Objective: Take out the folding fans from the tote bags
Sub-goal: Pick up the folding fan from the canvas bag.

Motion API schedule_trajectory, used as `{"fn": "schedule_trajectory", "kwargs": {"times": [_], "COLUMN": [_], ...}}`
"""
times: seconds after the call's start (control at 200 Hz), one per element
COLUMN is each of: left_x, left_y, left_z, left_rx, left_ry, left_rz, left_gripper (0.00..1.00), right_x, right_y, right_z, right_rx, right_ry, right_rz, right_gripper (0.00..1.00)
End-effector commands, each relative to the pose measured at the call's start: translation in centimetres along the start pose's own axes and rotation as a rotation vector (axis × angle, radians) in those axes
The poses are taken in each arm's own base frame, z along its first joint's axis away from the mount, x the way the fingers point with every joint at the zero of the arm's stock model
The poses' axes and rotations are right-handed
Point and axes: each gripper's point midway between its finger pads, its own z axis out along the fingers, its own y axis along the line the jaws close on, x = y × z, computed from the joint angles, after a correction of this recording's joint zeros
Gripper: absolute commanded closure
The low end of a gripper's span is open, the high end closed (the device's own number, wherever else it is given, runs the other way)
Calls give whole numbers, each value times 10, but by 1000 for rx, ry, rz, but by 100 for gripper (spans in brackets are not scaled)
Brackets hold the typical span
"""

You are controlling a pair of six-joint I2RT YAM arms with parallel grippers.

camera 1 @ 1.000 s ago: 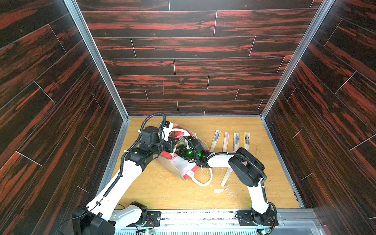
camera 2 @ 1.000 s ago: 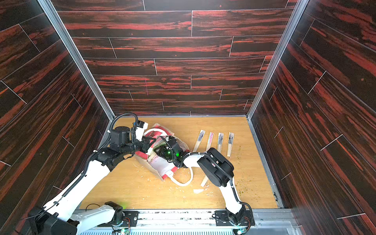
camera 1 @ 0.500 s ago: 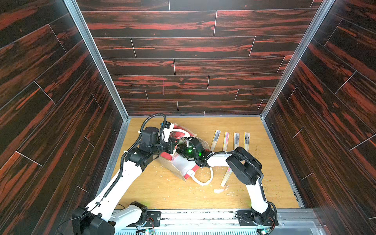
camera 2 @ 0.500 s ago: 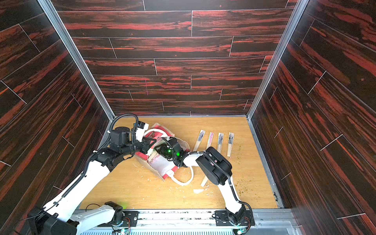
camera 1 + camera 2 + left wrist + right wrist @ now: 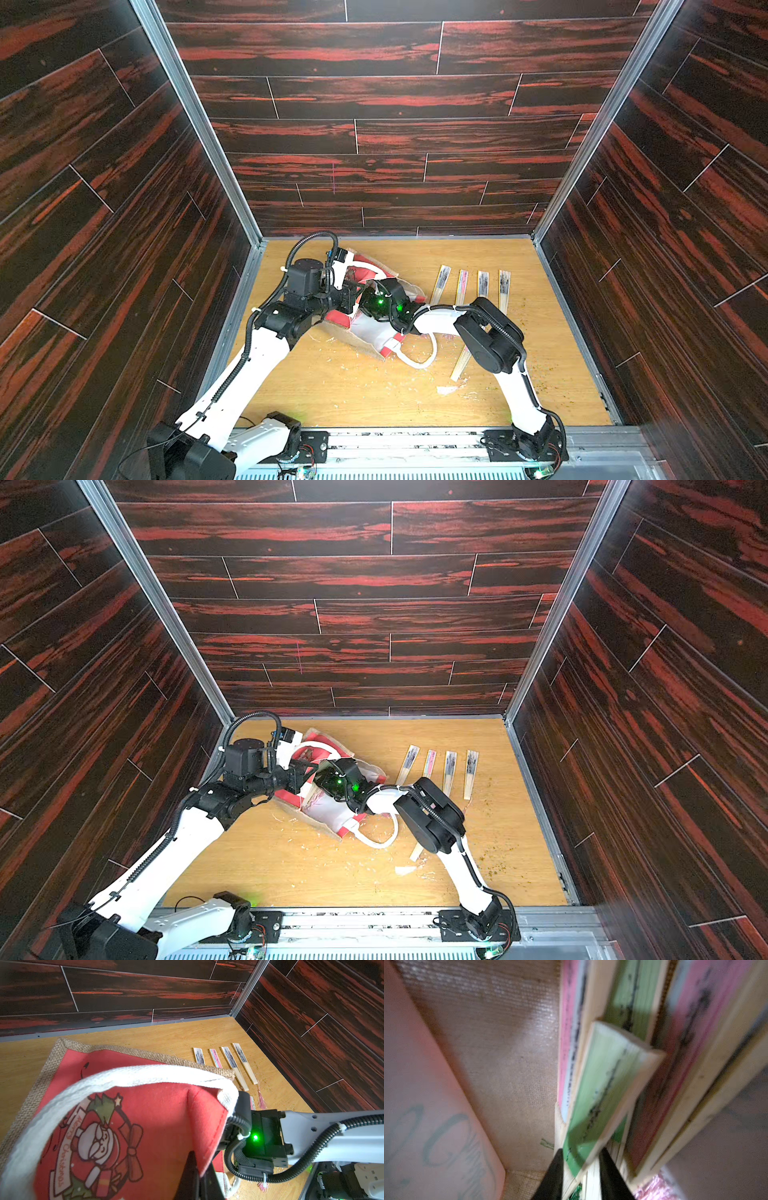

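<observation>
The tote bag (image 5: pixel 376 334) (image 5: pixel 326 812) lies on its side at the table's left. My left gripper (image 5: pixel 199 1160) is shut on the edge of its red side panel (image 5: pixel 205 1118), holding the mouth up. My right gripper (image 5: pixel 580 1153) is deep inside the bag, so both top views show only its wrist (image 5: pixel 386 299). Its jaws press on a green-topped folding fan (image 5: pixel 608 1076), whose far end tilts up off the pile. More pink and green folding fans (image 5: pixel 691 1022) lie beside it. Several folding fans (image 5: pixel 482 284) (image 5: pixel 449 766) (image 5: pixel 228 1057) lie in a row right of the bag.
Another fan (image 5: pixel 461 365) lies partly under my right arm's elbow. The bag's white rope handle (image 5: pixel 419 361) loops on the table towards the front. A paper scrap (image 5: pixel 446 390) and wood chips litter the table. Dark walls close three sides.
My right gripper's jaws have narrowed onto the green fan and the arm has shifted slightly towards the back wall, deeper into the bag. The left arm holds still.
</observation>
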Motion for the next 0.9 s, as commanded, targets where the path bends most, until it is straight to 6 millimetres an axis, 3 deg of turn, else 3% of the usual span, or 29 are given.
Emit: {"fn": "schedule_trajectory", "kwargs": {"times": [0.0,0.326,0.531,0.897], "left_x": [1,-9,-20,-27], "left_y": [-16,21,38,43], "left_z": [-6,-12,-24,-34], "left_rx": [66,-165,-282,-332], "left_ry": [1,-24,-95,-139], "left_rz": [28,8,-6,-7], "left_gripper": [100,100,100,100], "right_x": [-13,-15,-7,-5], "right_y": [-28,7,28,35], "right_z": [8,-20,-48,-91], "right_rx": [64,22,37,64], "right_ry": [-37,-58,-90,-132], "right_rz": [26,-93,-191,-233], "right_gripper": [80,100,100,100]}}
